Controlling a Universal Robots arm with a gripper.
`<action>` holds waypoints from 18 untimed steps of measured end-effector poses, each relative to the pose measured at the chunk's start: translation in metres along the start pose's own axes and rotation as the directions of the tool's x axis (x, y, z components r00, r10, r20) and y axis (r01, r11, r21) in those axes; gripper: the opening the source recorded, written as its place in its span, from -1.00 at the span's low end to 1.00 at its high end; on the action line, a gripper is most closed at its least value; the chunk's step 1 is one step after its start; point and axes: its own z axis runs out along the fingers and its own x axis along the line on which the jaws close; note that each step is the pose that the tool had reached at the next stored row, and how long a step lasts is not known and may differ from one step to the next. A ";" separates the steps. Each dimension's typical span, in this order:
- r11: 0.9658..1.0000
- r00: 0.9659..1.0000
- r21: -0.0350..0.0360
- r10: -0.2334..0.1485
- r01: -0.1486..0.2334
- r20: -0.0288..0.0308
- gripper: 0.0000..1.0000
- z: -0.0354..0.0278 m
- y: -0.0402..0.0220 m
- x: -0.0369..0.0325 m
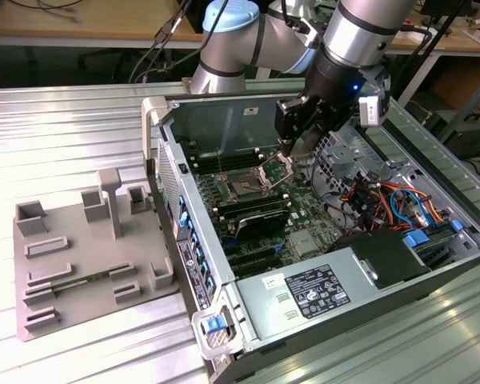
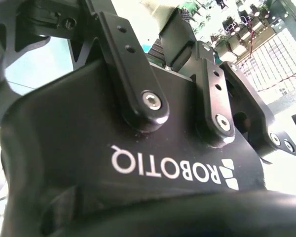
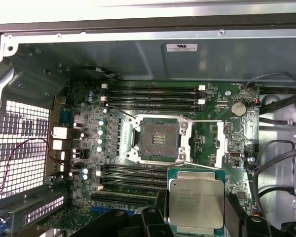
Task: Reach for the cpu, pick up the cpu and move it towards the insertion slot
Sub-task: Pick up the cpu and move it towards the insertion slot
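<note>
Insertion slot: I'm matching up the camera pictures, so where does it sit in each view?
Exterior view: the insertion slot lies mid-picture on the green board, inside the open case.
First wrist view: at the centre, close to the cpu.
Second wrist view: cannot tell; a corner of green board sits at the edge.
Shared landmark: the green board.

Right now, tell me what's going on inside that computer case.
A single robot arm has reached into the open computer case, and its gripper holds the cpu, silvery top showing in the first wrist view. The chip hangs above the green motherboard, close beside the insertion slot but not over it. The socket's metal frame is swung open and the dark socket is empty, so the cpu is not yet seated.
</note>
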 end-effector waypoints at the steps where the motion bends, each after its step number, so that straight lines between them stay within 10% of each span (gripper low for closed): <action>1: 1.000 1.000 0.000 0.000 0.000 0.000 0.08 0.0009 0.0000 0.0000; 18: 1.000 1.000 0.000 0.000 0.000 0.000 0.08 0.0128 0.0008 0.0000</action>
